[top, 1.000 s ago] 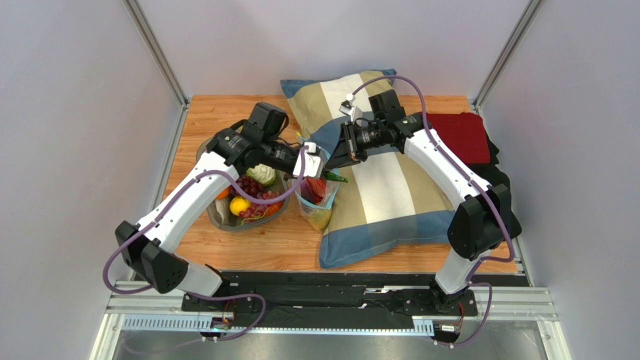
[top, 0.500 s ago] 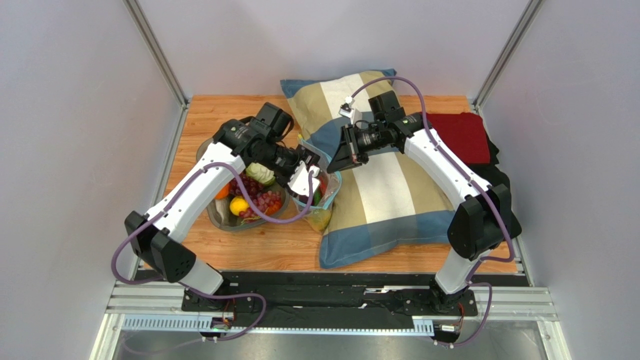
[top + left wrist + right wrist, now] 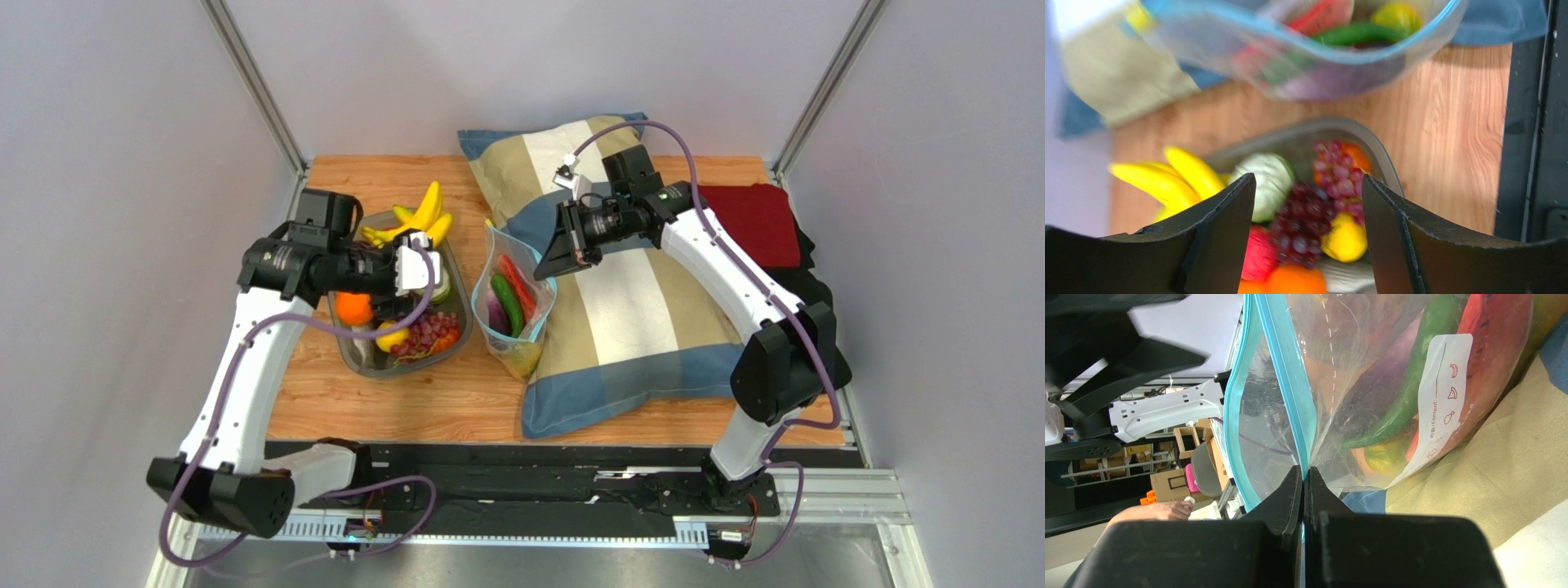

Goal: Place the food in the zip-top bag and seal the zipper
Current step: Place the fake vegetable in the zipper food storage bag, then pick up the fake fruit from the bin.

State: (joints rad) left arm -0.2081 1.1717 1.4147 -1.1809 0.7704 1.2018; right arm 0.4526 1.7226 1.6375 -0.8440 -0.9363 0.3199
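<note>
Left hand [image 3: 417,267]: released, jaws wide apart, nothing between them. Hangs above the grey dish [image 3: 399,371] toward the 9 o'clock side of the table [image 3: 368,178], clear of the contents.

Right hand [image 3: 550,262]: clenched on the zipper [image 3: 1289,383], pinching the teal strip at about the 2 o'clock point of the mouth of the zip-top bag [image 3: 521,343] and holding that mouth open and facing up.

Locate the bag between the dish and the pillow [image 3: 626,306], base on the table, one wall leaning on the pillow edge. Already inside: a green piece [image 3: 505,306], a red piece [image 3: 519,284], a purple piece [image 3: 1379,386]; lowest contents too indistinct to name. Mouth unsealed.

Locate the remaining food in the dish: grapes [image 3: 1309,214], bananas [image 3: 423,214], an orange [image 3: 355,309], a pale green cabbage [image 3: 1271,184], a lemon [image 3: 1346,240].

Governing relation, top view:
- Grapes: below the left hand, slightly toward 6 o'clock; centred between the jaws in the left wrist view.
- Bag mouth: at 3 o'clock from the left hand, near but apart.
- Long axis of the mouth: roughly 11 to 5 o'clock, across the line of carry.

Probable next step: descend, close on one piece, carry toward 3 o'clock, release over the mouth. Assign to the left arm, nearer to the dish and free; leave the right arm on the bag. Guard against brushing the near wall of the bag and folding the mouth shut. Defer sealing until after emptying the dish.
</note>
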